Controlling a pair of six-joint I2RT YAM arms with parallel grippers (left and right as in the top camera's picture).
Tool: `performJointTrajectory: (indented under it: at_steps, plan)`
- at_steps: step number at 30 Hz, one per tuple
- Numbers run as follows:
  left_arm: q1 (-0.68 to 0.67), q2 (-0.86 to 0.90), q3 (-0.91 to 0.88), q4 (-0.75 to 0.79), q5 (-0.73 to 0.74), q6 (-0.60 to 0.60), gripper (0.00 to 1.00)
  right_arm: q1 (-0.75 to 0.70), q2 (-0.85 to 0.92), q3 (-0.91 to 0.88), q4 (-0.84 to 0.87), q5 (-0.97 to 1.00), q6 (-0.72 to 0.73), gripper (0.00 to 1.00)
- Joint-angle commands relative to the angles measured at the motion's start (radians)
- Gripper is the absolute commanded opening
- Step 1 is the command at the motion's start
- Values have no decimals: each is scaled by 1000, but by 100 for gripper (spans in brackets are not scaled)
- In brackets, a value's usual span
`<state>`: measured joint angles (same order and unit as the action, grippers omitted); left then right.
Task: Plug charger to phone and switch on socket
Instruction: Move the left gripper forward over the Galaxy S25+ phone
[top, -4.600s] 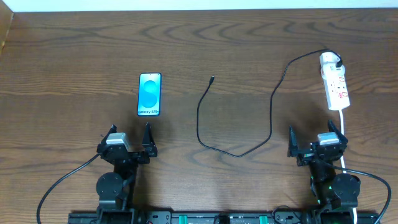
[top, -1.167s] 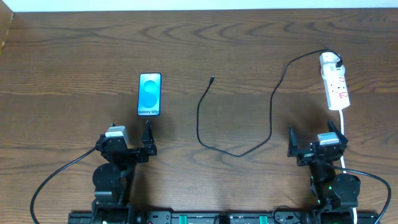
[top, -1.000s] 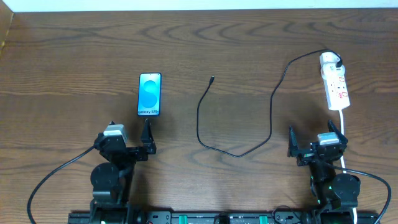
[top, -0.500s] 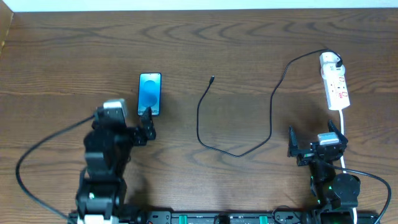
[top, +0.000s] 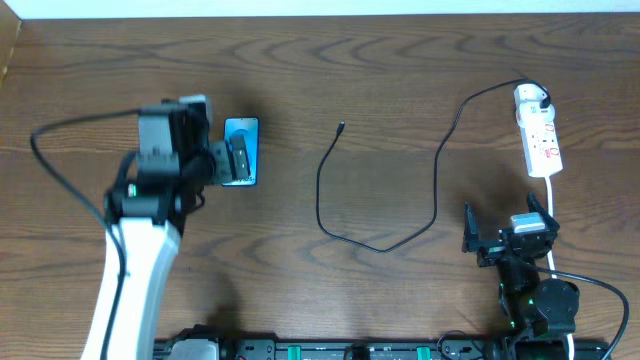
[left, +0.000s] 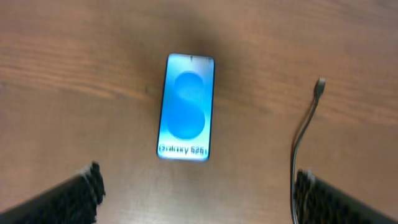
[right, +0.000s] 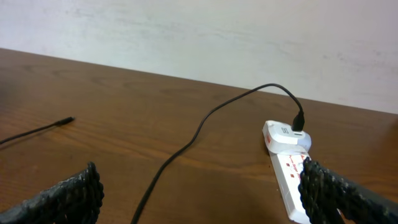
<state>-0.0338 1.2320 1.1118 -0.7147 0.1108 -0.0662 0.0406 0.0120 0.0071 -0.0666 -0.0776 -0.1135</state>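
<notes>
The phone (top: 248, 133) lies flat on the table with its cyan screen lit; it also shows in the left wrist view (left: 186, 106). My left gripper (top: 205, 158) is open and raised above the phone's near end, its fingers (left: 199, 196) wide apart and empty. The charger cable (top: 436, 190) loops across the middle of the table, its black connector tip (top: 342, 127) lying free right of the phone and also showing in the left wrist view (left: 321, 86). Its white plug (top: 530, 98) sits in the socket (top: 541, 142). My right gripper (top: 509, 231) is open and empty at the near right.
The socket's white cord (top: 553, 215) runs down past my right gripper. In the right wrist view the charger cable (right: 186, 149) passes between the fingers toward the socket (right: 287, 171), with a pale wall (right: 199, 31) behind the table's far edge.
My left arm has risen from the near left and swung forward over the phone, gripper still open. The right arm, cable, phone and socket have not moved.
</notes>
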Motion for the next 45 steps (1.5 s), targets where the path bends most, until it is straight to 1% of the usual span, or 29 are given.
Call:
performJointTrajectory:
  at_steps: [1,4,6,10,26,30,37,41,45]
  plan:
    - [4,129,178,-111,12,37,98,0,-5,-2,-3,0,8,99]
    - [4,215,270,-200,12,37,98,0,-5,-2,-3,0,8,99]
    - [4,249,292,-217,13,36,98,0,-5,-2,-3,0,8,99]
    - [4,278,292,-218,8,36,98,0,-5,-2,-3,0,8,99]
    - [4,283,291,-159,1,35,98,0,-5,-2,-3,0,8,99]
    - [4,283,291,-147,1,4,98,0,-5,-2,-3,0,8,99]
    - [4,284,322,-148,1,-18,98,0,-5,-2,-3,0,8,99]
    - [4,315,410,-208,0,-17,98,0,-5,-2,-3,0,8,99]
    - [4,413,565,-314,0,-2,98,0,-5,-2,-3,0,8,99]
